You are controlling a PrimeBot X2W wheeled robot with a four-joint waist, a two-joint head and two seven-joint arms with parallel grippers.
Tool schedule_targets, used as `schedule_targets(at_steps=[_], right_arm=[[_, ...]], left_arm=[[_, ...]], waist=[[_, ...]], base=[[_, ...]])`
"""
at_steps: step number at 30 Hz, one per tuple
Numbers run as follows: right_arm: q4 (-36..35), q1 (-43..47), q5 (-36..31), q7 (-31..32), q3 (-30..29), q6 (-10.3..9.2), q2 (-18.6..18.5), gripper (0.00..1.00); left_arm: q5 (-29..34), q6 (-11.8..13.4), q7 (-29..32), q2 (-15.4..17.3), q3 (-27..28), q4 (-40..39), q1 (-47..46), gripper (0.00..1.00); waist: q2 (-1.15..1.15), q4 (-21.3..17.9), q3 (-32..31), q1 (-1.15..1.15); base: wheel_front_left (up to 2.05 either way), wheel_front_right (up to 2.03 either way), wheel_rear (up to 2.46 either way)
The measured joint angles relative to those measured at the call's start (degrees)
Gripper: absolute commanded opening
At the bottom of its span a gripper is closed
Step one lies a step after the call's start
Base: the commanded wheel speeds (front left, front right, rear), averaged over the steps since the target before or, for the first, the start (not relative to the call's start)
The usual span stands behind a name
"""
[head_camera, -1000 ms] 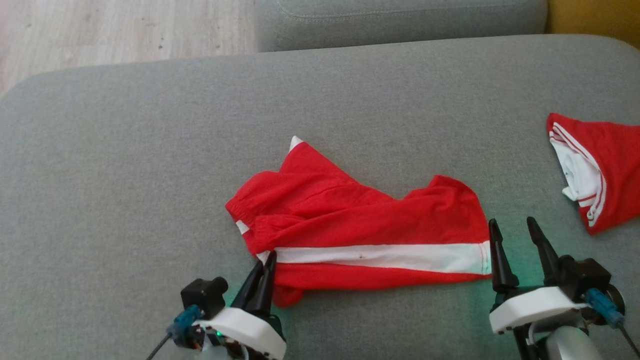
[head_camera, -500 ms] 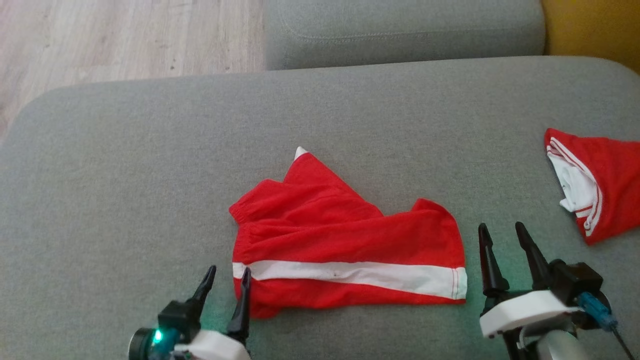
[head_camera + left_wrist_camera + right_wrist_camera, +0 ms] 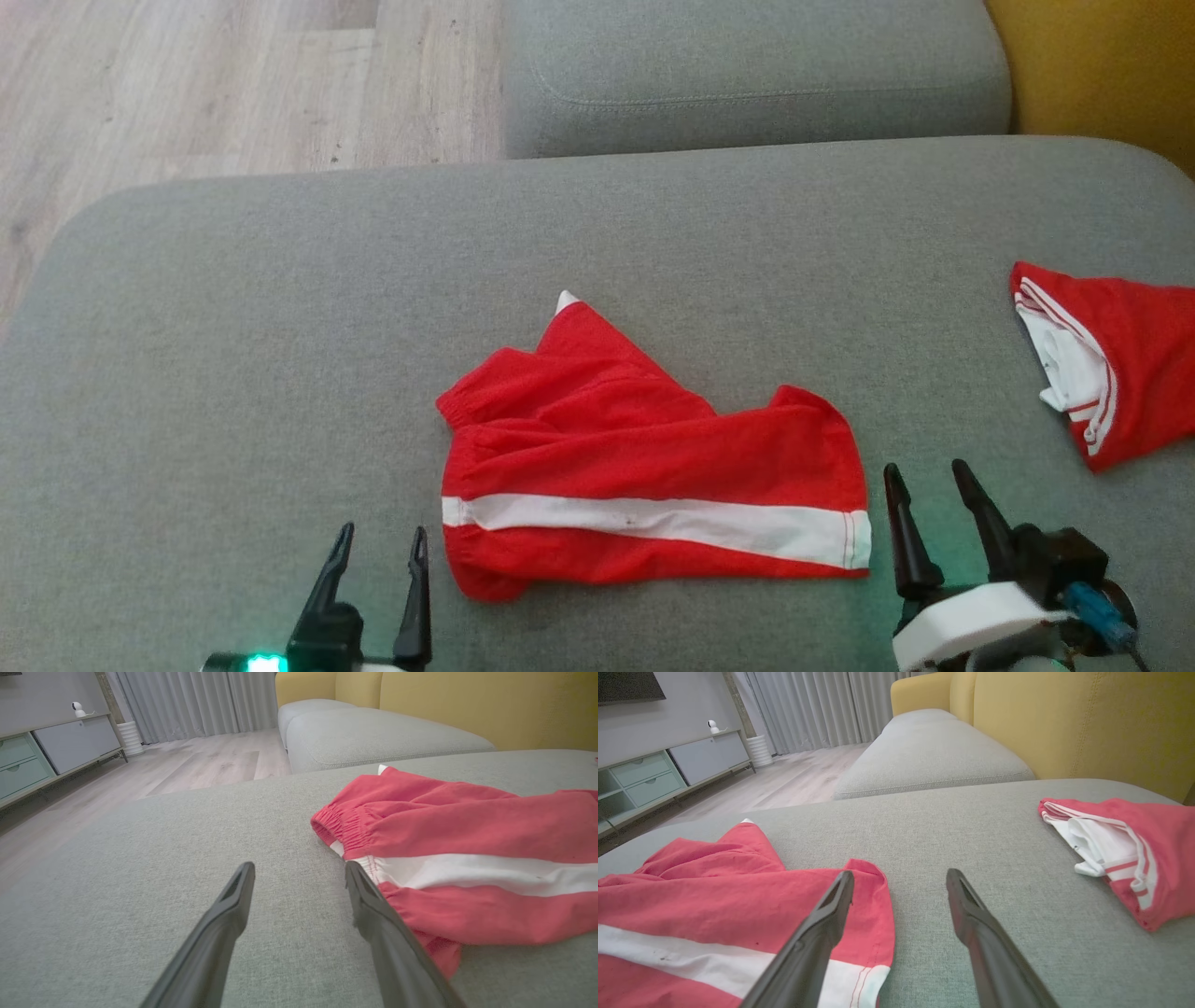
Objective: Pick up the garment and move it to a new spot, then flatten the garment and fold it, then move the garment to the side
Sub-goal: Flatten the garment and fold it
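The jaws of both grippers stand released, and we see nothing held between them. The left gripper (image 3: 383,537) has its two long dark fingers spread just beside the waistband end of the garment, and the right gripper (image 3: 926,471) has its fingers spread just beside the hem end. The garment, a pair of red fabric shorts with a broad white stripe (image 3: 653,448), lies near the middle of the large grey fabric cushion (image 3: 233,327). It is mostly flat, with some soft folds on its far part. Its gathered elastic waistband points to the robot's left, and the white stripe runs along the near side from one end to the other. In the left wrist view one finger overlaps the near corner of the shorts, but we cannot tell if it touches the cloth. A second red and white folded garment (image 3: 1120,364) rests on the same cushion, well apart to the right. Beyond are another grey cushion (image 3: 747,75), a pale wooden floor (image 3: 187,84) and a yellow backrest (image 3: 1102,65).
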Motion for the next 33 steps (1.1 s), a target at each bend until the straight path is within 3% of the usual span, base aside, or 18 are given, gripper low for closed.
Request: schedule_targets(at_steps=[6,12,23,33], right_arm=[[4.2,0.0,0.1,0.0,1.2,0.0,0.0,1.0],[12.5,-0.3,4.2,0.0,4.6,0.0,0.0,1.0],[18.0,-3.9,12.0,0.0,9.7,0.0,0.0,1.0],[14.6,-4.7,12.6,0.0,10.5,0.0,0.0,1.0]], left_arm=[[0.0,-0.8,0.0,-0.3,1.0,0.0,0.2,1.0],[0.0,-1.9,0.0,-0.9,1.1,0.2,0.2,1.0],[0.5,-2.9,0.0,-1.5,1.4,0.4,0.2,1.0],[0.4,-3.4,0.0,-1.6,1.6,0.3,0.2,1.0]], waist=[[0.0,0.4,-0.2,0.0],[0.0,1.1,0.0,0.0],[0.0,2.3,0.9,0.0],[0.0,2.7,1.3,0.0]], base=[[0.0,0.0,0.0],[0.0,0.0,0.0],[0.0,0.0,0.0],[0.0,0.0,0.0]])
